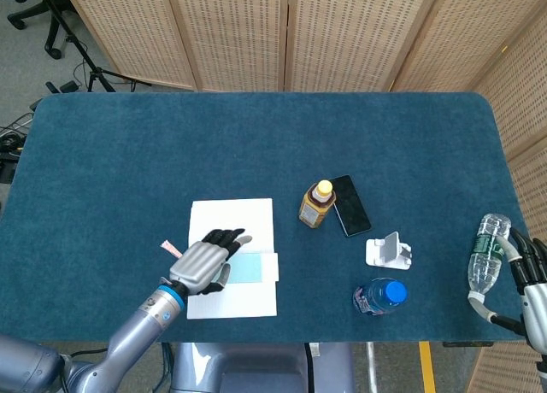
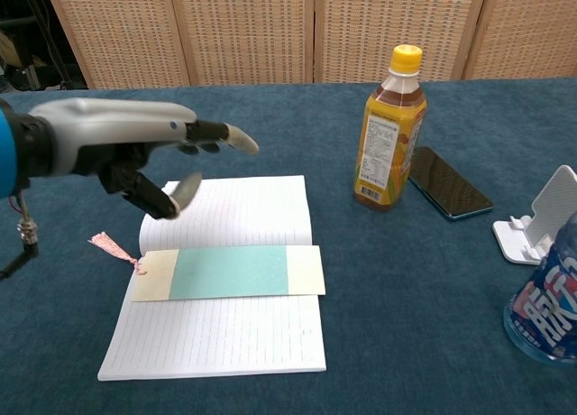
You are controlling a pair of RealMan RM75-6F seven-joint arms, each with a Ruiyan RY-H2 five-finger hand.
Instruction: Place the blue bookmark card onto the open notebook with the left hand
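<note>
The blue bookmark card (image 2: 230, 272) with cream ends lies flat across the middle of the open lined notebook (image 2: 225, 343), its pink tassel (image 2: 110, 246) trailing onto the cloth at the left. In the head view the bookmark card (image 1: 252, 267) crosses the notebook (image 1: 232, 216). My left hand (image 2: 135, 149) hovers above the notebook's upper left part, fingers spread, holding nothing; in the head view the left hand (image 1: 202, 261) covers the card's left end. My right hand (image 1: 532, 282) is at the table's right edge beside a clear water bottle (image 1: 487, 252); whether it holds the bottle is unclear.
An orange tea bottle (image 2: 389, 131) stands right of the notebook, with a dark phone (image 2: 448, 182) lying behind it. A white phone stand (image 2: 541, 216) and a blue-capped bottle (image 2: 548, 302) sit further right. Blue cloth (image 1: 256, 137) covers the table; wicker screens stand behind.
</note>
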